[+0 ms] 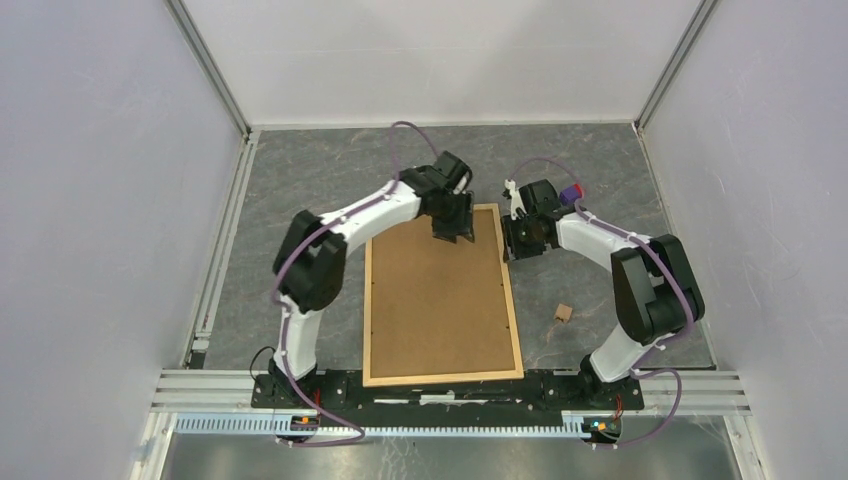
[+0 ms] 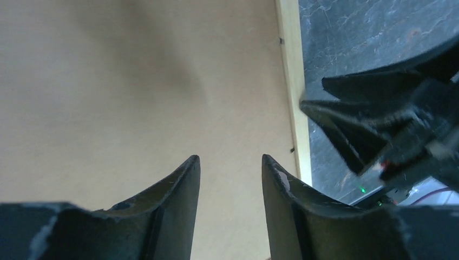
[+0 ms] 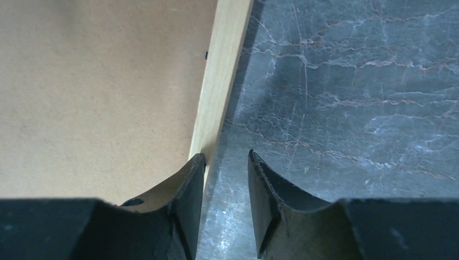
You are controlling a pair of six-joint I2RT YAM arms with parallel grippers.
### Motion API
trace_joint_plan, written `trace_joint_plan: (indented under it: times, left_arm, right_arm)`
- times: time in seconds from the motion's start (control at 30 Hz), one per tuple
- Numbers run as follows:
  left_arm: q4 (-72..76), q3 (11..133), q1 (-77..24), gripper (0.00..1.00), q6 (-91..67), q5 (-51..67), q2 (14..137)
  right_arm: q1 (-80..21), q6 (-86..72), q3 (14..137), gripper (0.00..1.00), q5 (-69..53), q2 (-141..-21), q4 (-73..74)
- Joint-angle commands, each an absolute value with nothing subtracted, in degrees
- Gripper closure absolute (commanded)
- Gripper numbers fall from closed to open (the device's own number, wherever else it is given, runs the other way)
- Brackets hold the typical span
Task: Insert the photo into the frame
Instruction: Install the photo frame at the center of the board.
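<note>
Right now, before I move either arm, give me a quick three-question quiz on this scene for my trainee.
1. True or false: the frame lies with its brown back panel facing up.
2. Multiple choice: the left gripper is A) open and empty, B) shut on the frame's edge, C) shut on a print.
3. Fill in: in the top view, the right gripper is at the frame's ___ edge.
Key: 1 true; 2 A; 3 right.
</note>
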State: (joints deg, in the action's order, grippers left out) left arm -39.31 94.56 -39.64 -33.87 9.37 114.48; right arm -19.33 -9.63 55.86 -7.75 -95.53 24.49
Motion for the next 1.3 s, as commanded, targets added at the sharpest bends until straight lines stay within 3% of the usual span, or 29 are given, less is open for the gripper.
trace_joint_plan:
  times: [0.0, 0.2, 0.3, 0.37, 0.57, 0.63, 1.03, 1.27]
  left_arm:
    - [-38.1, 102.03, -42.17, 0.49, -42.52, 8.84, 120.95]
    - [-39.61, 109.83, -43.59, 0.5, -45.98, 7.87, 128.28]
    - [-40.47, 112.15, -43.59, 0.56, -46.49, 7.13, 130.88]
    - [-41.16, 114.0, -43.67, 0.59, -46.26, 6.94, 132.45]
    - [-42.99, 118.47, -44.83, 0.59, -45.77, 4.27, 135.81]
    - [-44.27, 119.54, -45.15, 0.58, -46.41, 2.94, 136.88]
    - [-46.16, 122.92, -45.66, 0.52, -48.47, 0.18, 140.12]
    - [-46.92, 123.15, -45.86, 0.55, -47.91, -2.7, 140.79]
  right_arm:
    - [-19.08, -11.51, 50.72, 0.61, -10.19, -96.03, 16.33]
    - [-18.6, -13.84, 46.69, 0.57, -12.82, -94.05, 10.96]
    - [-18.19, -13.8, 46.43, 0.59, -12.86, -94.48, 10.65]
    - [-17.92, -14.12, 45.55, 0.65, -12.91, -95.06, 9.8]
    - [-16.63, -14.97, 42.31, 0.94, -13.28, -95.64, 6.64]
    - [-16.04, -15.11, 41.77, 0.98, -14.2, -96.06, 6.1]
    - [-15.35, -14.87, 41.02, 1.0, -16.43, -96.59, 4.97]
    - [-15.34, -14.76, 40.87, 1.0, -16.25, -96.61, 5.02]
